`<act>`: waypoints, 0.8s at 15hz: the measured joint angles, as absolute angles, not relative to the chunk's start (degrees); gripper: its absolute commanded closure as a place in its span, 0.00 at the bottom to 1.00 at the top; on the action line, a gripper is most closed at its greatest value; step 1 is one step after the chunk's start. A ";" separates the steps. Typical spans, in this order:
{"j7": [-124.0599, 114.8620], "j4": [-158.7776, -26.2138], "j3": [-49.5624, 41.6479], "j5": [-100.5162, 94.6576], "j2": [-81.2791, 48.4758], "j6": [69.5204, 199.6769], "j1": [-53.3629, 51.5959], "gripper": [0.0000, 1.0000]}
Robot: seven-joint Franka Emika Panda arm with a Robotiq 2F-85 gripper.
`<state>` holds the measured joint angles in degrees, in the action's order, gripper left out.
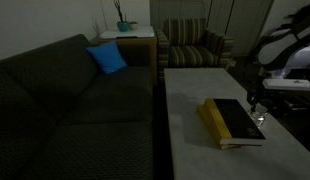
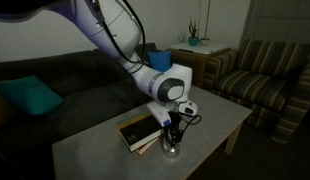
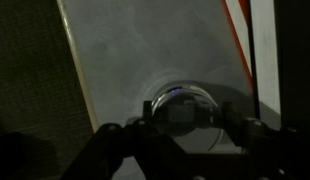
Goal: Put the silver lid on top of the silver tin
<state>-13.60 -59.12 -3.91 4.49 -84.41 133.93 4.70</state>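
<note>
Dimly, hand grips silver tin; book cover unreadable.

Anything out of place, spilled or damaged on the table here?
Nothing stands out. Two books lie stacked on the table, and the round tin sits upright beside them, held in the claw. No spill or damage shows, though the dim light hides fine detail.

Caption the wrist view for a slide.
Wrist view: the gripper reaches down around the round silver tin on the grey table.
</note>
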 measured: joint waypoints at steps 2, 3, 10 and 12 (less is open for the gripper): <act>-12.87 -58.02 -3.92 4.49 -84.40 132.30 4.79 0.56; -12.54 -57.56 -3.93 4.48 -84.39 131.64 4.86 0.56; -9.49 -56.03 -3.95 4.36 -84.38 127.02 5.24 0.56; -9.57 -55.87 -4.37 3.62 -84.38 127.51 5.14 0.56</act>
<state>-9.57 -55.87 -4.37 3.62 -84.38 127.51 5.14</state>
